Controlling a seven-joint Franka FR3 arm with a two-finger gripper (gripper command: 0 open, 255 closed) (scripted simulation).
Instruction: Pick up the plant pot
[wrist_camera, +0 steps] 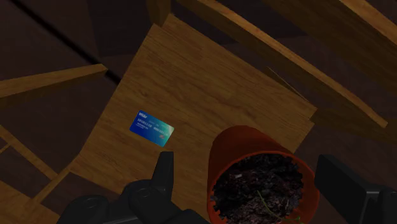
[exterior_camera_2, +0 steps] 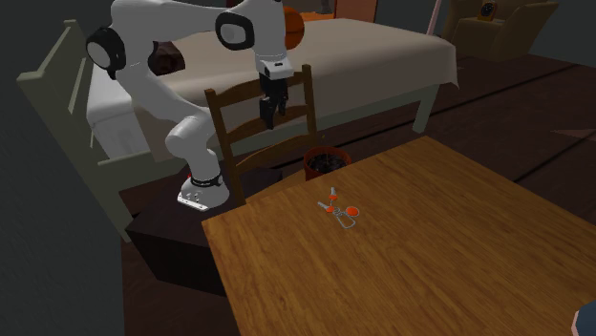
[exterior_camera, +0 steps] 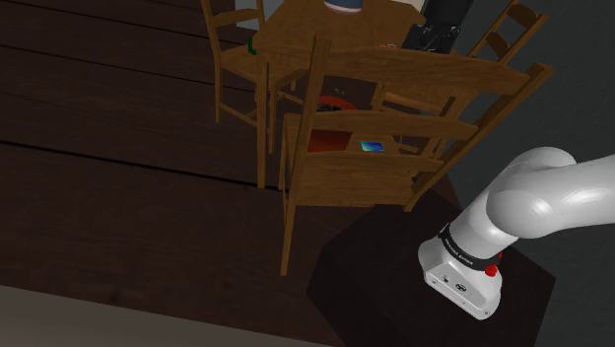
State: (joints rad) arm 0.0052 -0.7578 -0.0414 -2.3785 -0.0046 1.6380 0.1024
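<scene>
A round terracotta-coloured plant pot filled with dark soil stands on the seat of a ladder-backed brown wooden chair, near the seat's edge on the side away from the chair's back. The black fingers are spread apart, one on each side of the pot's rim, and neither touches it; the pot rests on the chair seat, not grasped. A small blue rectangular card lies flat on the same seat, beside the pot and clear of it, more toward the seat's middle. In the second exterior view the white arm bends over the chair and the fingers hang in front of its back slats, above the pot. The brown wooden table stands just in front of the chair, its edge hiding the seat there. On the table, near its chair-side edge, lies a small object with orange-red parts and a thin metal loop. Behind the chair stands a bed with a pale cover. In the shoulder view the pot and the card show through the slats of the chair.
</scene>
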